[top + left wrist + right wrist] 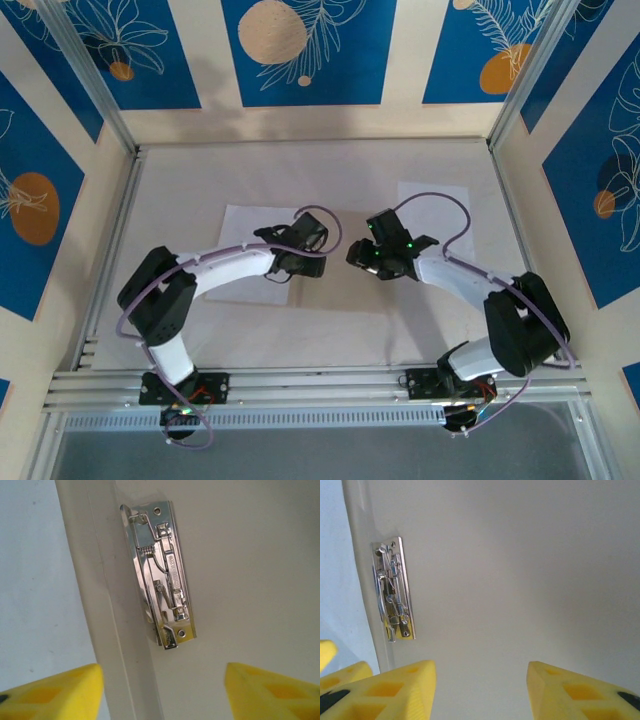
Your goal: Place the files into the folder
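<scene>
The folder [240, 580] lies open and flat, showing its beige inner cover [520, 570] and the metal clip [162, 575] beside the spine [107, 595]. In the top view it blends with the table. One white file [245, 228] lies under the left arm, and its pale surface [35, 580] borders the spine. The other file [435, 200] lies at the back right. My left gripper [285, 262] [164, 675] hovers open just short of the clip, nothing between its yellow fingers [60, 690]. My right gripper [362, 255] [481, 670] faces it, open over the bare cover, with the clip [395, 590] to its left.
Metal rails [110, 240] and patterned walls [300, 50] close in the table [300, 170] on three sides. The two grippers stand close together at mid-table. Purple cables [440, 200] loop above both wrists.
</scene>
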`<act>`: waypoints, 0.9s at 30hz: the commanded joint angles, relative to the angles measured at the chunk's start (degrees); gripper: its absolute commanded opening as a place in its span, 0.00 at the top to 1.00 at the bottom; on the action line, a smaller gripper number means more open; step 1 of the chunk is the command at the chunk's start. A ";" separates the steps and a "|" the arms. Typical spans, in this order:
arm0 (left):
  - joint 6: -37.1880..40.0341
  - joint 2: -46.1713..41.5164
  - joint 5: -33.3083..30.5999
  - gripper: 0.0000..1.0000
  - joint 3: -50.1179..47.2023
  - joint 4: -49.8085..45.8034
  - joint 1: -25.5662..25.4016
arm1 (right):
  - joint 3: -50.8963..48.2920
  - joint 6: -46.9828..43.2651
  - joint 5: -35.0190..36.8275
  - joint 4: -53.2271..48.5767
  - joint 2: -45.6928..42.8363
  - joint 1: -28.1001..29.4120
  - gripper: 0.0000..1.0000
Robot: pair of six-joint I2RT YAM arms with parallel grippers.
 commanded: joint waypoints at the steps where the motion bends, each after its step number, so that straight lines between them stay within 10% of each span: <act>1: -3.26 2.17 -1.40 0.51 0.16 0.17 -0.96 | -2.70 -1.17 1.33 -3.58 -2.48 -0.82 0.48; 27: -8.03 9.03 -2.16 0.78 5.68 -3.64 -2.00 | -8.85 -1.19 -1.06 0.13 -2.16 -4.38 0.48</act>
